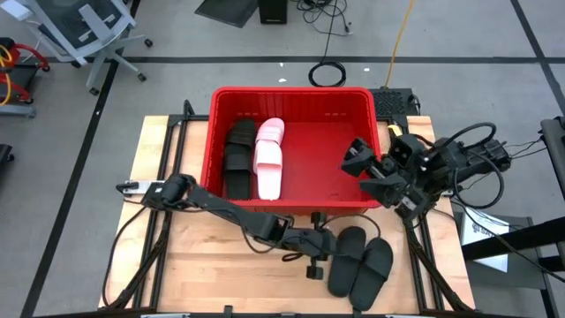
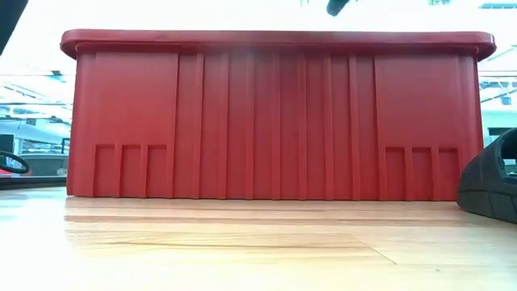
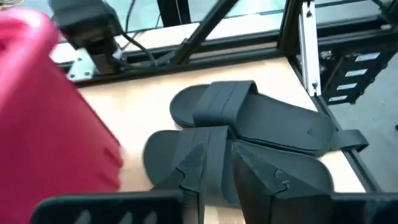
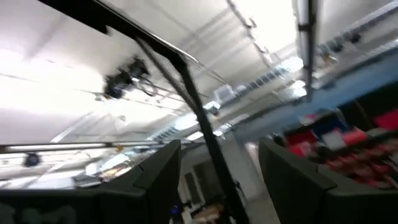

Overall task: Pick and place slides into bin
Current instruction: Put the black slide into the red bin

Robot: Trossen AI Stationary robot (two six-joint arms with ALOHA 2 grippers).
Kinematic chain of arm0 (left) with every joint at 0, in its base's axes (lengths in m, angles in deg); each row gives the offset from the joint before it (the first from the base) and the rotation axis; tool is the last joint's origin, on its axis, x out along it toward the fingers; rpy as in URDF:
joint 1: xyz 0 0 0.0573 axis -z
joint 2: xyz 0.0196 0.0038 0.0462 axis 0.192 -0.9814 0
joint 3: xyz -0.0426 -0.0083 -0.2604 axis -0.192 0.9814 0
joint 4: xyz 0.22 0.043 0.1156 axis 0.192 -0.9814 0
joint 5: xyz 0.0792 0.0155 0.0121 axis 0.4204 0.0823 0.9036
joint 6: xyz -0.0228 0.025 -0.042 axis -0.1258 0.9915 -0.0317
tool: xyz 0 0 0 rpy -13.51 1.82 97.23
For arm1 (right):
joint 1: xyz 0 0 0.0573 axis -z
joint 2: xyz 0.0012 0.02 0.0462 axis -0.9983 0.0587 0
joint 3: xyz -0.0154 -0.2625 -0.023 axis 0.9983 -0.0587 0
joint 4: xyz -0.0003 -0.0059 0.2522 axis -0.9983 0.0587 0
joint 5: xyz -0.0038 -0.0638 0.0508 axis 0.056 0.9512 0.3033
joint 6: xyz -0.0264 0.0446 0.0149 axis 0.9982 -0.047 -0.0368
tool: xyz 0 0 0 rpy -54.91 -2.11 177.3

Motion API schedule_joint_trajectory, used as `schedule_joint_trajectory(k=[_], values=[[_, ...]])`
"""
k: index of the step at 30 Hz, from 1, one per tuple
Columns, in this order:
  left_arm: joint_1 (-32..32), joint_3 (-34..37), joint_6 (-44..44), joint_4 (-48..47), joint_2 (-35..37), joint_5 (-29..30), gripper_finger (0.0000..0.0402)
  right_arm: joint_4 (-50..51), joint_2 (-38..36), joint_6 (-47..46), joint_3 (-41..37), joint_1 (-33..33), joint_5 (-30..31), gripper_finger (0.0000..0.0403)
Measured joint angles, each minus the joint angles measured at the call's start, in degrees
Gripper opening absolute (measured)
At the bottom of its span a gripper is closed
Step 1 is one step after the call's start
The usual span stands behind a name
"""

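Bin (image 1: 296, 146) first: the red tub sits at the far middle of the wooden table (image 1: 203, 269), and everything else is placed from it. Inside, against its left wall, lie a black slide (image 1: 237, 159) and a pale pink slide (image 1: 269, 157), side by side, long axes running from the bin's near wall to its far wall, straps toward the far end. So two slides show as binned.

Two more black slides remain outside, just beyond the bin's near-right corner: the outer black slide (image 1: 373, 269) and the inner black slide (image 1: 345, 256). They lie touching, parallel, slanted so their long axes angle from the table's front edge up toward the bin. No other slides show.

Right gripper (image 1: 360, 162) hangs over the bin's right interior, empty, with its fingers half open. Left gripper (image 1: 311, 240) reaches along the bin's near wall to the inner black slide; in its wrist view the fingers (image 3: 193, 171) stand narrowly apart well above that slide, not clamped. I judge nothing is in hand.
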Motion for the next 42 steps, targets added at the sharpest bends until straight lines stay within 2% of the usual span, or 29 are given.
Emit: schedule_joint_trajectory(k=[7,16,24,29,34,39,42], values=[[-0.3,0.0,0.3,-7.8,6.7,0.4,0.0087,-5.5,0.0,1.5,0.0,0.0,-3.1,0.0205],[-0.1,0.0,2.0,-22.2,17.9,4.5,0.0088,-13.1,0.0,6.9,0.0,-0.6,-6.0,0.0205],[0.0,0.0,1.9,-26.2,28.9,7.5,0.0088,-13.4,1.0,12.0,0.7,-4.2,-4.6,0.0205],[0.0,0.0,2.6,-26.5,35.2,10.0,0.0088,-3.1,3.8,12.7,6.7,-6.7,-3.2,0.0205],[-0.1,-0.1,2.4,-26.8,40.6,13.0,0.0088,13.6,8.7,12.9,18.4,-9.3,-0.5,0.0205],[-0.2,0.0,2.6,-27.6,44.6,16.0,0.0088,32.4,13.4,11.5,30.6,-12.0,5.2,0.0205],[-0.2,0.0,2.9,-28.4,46.4,17.8,0.0088,43.1,16.0,6.3,35.9,-13.6,9.3,0.0205]])
